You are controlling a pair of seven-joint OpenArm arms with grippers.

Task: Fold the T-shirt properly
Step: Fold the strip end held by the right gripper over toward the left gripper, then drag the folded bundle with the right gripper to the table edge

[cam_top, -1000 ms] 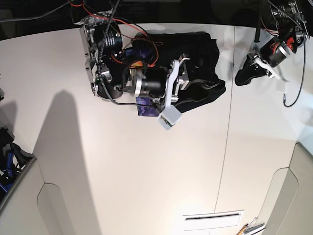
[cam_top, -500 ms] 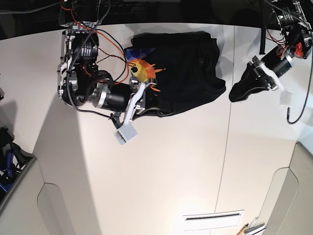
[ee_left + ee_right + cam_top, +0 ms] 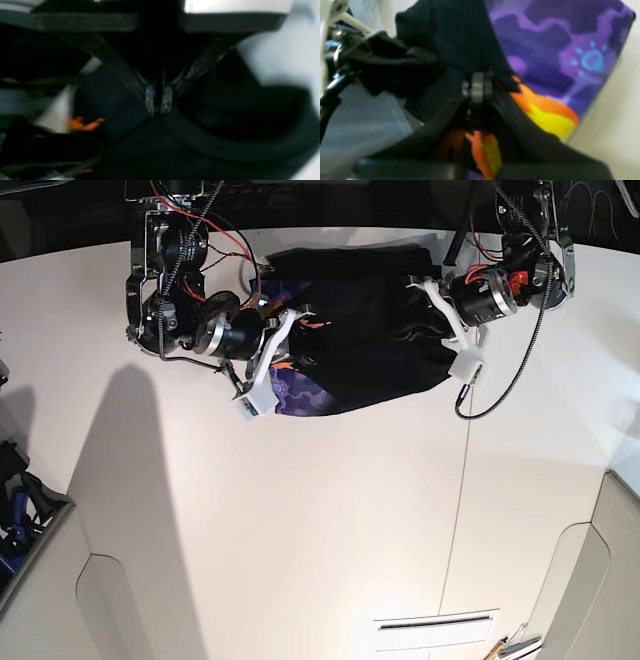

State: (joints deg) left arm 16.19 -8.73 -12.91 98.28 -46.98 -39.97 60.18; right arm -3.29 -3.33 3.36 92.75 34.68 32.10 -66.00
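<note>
The T-shirt is lying bunched at the 12 o'clock edge of the counter, its purple and orange print showing at the 9 o'clock end. The right gripper is pinching that printed end with its jaws closed on cloth. The left gripper is empty over black cloth at the 3 o'clock end, jaws narrow. To fold cleanly, both should be pulling the cloth taut and level, likely avoiding slack in the middle.
</note>
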